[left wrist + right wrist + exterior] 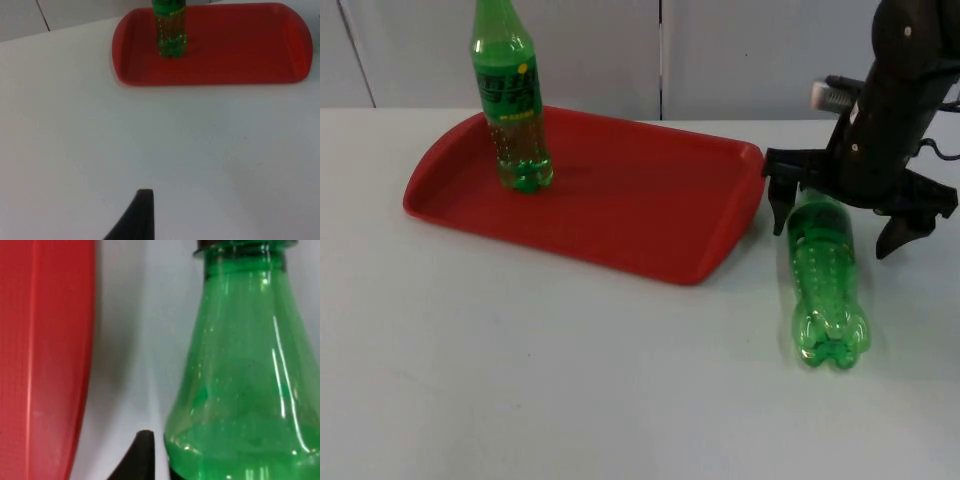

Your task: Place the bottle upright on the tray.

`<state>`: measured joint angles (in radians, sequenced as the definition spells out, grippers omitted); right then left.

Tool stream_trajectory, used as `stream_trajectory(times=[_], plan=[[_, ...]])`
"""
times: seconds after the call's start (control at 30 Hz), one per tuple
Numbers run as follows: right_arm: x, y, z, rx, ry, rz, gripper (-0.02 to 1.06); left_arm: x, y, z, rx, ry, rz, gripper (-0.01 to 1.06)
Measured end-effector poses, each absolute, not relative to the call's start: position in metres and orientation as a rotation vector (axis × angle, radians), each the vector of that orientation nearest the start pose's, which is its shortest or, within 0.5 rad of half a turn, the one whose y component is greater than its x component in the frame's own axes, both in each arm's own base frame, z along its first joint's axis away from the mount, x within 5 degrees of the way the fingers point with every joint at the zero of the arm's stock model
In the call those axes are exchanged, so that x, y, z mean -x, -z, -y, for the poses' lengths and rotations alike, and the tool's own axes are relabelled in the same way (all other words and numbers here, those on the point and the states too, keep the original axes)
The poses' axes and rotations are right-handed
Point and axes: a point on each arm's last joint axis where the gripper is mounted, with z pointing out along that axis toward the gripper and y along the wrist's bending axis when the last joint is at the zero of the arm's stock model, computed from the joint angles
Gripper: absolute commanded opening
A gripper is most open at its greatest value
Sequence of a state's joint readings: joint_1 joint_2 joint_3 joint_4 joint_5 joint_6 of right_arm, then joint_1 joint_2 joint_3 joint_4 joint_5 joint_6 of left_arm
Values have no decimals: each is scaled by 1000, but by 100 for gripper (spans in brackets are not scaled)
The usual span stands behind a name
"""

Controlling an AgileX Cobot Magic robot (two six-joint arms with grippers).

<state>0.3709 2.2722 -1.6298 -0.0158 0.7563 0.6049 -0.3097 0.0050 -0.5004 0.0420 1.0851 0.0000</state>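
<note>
Jaws of right gripper [838, 222] spread — straddling lying ribbed green bottle [828, 283] | glossy tray [650, 240] beside

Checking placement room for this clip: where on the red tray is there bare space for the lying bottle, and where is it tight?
The red tray is bare from the standing bottle on its left part across to its right rim. It is tight beside that rim: the lying bottle rests on the table there, with the open right gripper astride its neck end. The left gripper waits over bare table.
</note>
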Motion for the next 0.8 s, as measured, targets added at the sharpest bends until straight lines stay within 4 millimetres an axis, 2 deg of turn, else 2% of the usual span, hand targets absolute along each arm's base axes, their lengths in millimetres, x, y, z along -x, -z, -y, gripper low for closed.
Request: stream_trajectory(times=[0.2,0.47,0.5,0.53,0.57,0.63,0.67,0.73,0.77,0.8], plan=[[-429,-105,-163,-352,-178,-2906,88,4,-275,-5,-318,139,-2051,105],[-430,-101,-163,-346,-170,-2906,78,4,-275,-5,-318,139,-2051,105],[-430,-101,-163,-346,-170,-2906,67,4,-275,-5,-318,139,-2051,105],[-430,-101,-163,-346,-171,-2904,67,4,-275,-5,-318,139,-2051,105],[-430,-101,-163,-346,-173,-2902,58,4,-275,-5,-318,139,-2051,105],[-431,-101,-163,-348,-174,-2899,32,4,-275,-5,-318,139,-2051,105],[-431,-101,-163,-350,-181,-2893,32,4,-275,-5,-318,139,-2051,105],[-433,-101,-161,-355,-184,-2886,7,4,-275,-5,-318,139,-2051,105],[-433,-101,-161,-348,-183,-2884,0,4,-275,-5,-318,139,-2051,105],[-433,-101,-161,-348,-183,-2884,0,4,-275,-5,-318,139,-2051,105]])
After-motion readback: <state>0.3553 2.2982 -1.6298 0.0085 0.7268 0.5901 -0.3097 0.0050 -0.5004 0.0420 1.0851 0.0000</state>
